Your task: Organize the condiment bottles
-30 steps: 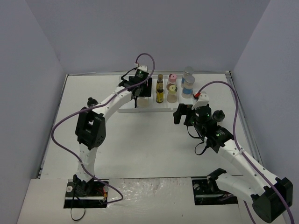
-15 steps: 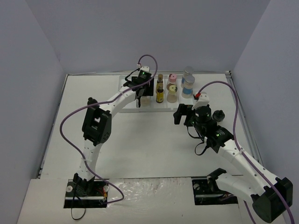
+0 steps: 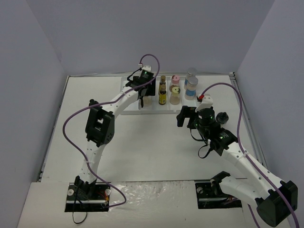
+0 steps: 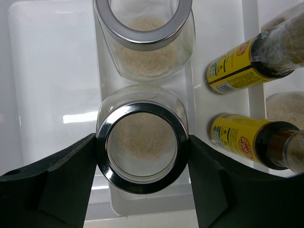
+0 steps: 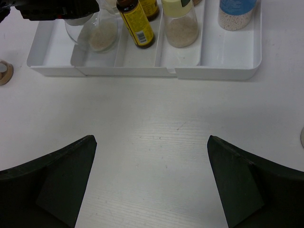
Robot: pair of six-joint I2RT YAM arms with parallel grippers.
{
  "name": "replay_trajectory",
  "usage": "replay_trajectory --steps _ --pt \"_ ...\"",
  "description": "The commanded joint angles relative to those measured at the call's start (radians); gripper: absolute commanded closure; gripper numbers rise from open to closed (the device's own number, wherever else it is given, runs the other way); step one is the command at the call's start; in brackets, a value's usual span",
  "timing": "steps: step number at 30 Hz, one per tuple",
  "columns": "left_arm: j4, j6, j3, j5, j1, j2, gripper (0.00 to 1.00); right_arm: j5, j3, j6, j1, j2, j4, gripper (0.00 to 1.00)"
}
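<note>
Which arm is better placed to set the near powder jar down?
Left. The left gripper grips the jar at its rim, over the tray; the right gripper is open above bare table in front of the tray.

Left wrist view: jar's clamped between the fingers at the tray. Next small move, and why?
Probably open the left gripper and release. The jar sits upright between its fingers, lined up in the tray lane directly in front of the second powder jar, beside the yellow-labelled bottles. Whether its base rests on the tray isn't visible, so release gently.
</note>
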Motion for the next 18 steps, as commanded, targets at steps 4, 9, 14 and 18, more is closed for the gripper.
replay_trajectory --steps 4,9,14,18 --pt "-0.013 0.006 0.032 0.026 0.002 -0.087 0.47 0.027 0.016 0.009 -0.006 -0.002 0.037 0.0" --pt "-0.014 0.017 0.031 0.024 0.004 -0.129 0.21 0.02 0.015 0.011 -0.006 0.0 0.036 0.0" --pt "-0.02 0.017 0.025 0.021 0.008 -0.189 0.03 0.011 0.014 0.013 -0.005 -0.001 0.038 0.0" --pt "-0.039 0.016 -0.017 0.005 0.008 -0.305 0.03 0.008 0.012 0.014 -0.006 -0.005 0.038 0.0"
